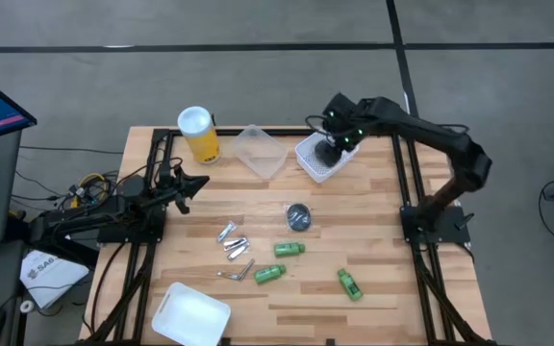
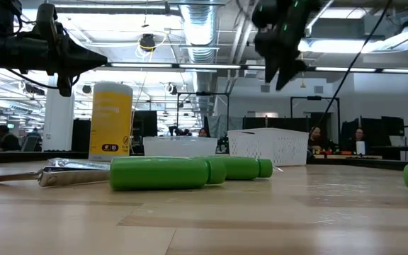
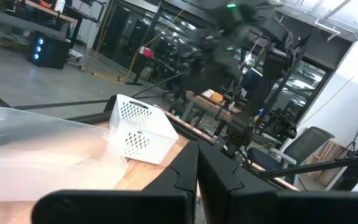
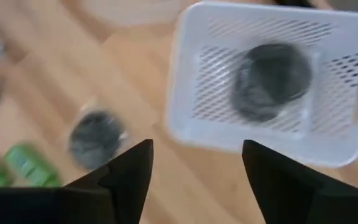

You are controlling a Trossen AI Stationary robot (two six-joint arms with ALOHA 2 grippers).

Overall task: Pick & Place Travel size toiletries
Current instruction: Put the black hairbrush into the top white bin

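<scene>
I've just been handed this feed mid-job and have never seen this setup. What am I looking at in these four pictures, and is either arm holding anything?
Two dark robot arms work at a wooden table. One picture looks straight down, one looks level across the tabletop, and one comes from each wrist.

The right gripper hangs open and empty above the white basket, which holds one dark round flat piece. The left gripper is shut, holds nothing and waits at the table's left side.

On the table lie three green mini bottles, another dark round piece, a few slim silvery tubes, a clear tub, a white tub and a tall yellow canister.
</scene>
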